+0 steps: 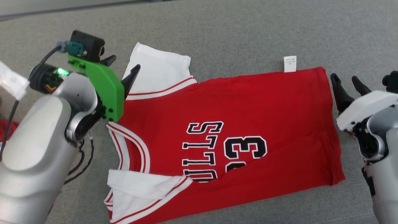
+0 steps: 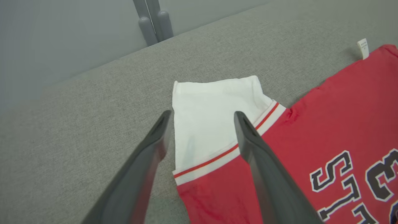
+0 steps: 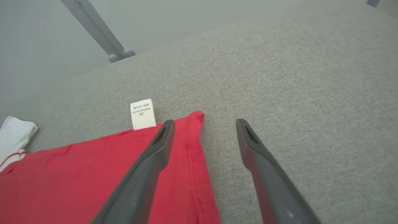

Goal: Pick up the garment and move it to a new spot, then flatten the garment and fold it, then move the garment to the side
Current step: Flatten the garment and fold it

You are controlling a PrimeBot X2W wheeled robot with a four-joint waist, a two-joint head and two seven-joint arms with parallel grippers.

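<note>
Hovering at the left, the left gripper point(image 1: 122, 65) has its fingers spread apart and empty, poised over the far white sleeve point(image 1: 158, 68) of the red jersey point(image 1: 248, 118). The jersey lies flat on the grey cushion point(image 1: 233, 31), its long axis running left to right, collar end nearest the left gripper, hem nearest the right. Past the white label point(image 1: 289, 63), the right gripper point(image 1: 345, 78) is likewise spread wide and empty, just beside the far hem corner.

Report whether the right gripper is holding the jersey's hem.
No, the right gripper stands open over the jersey corner, pinching nothing.
</note>
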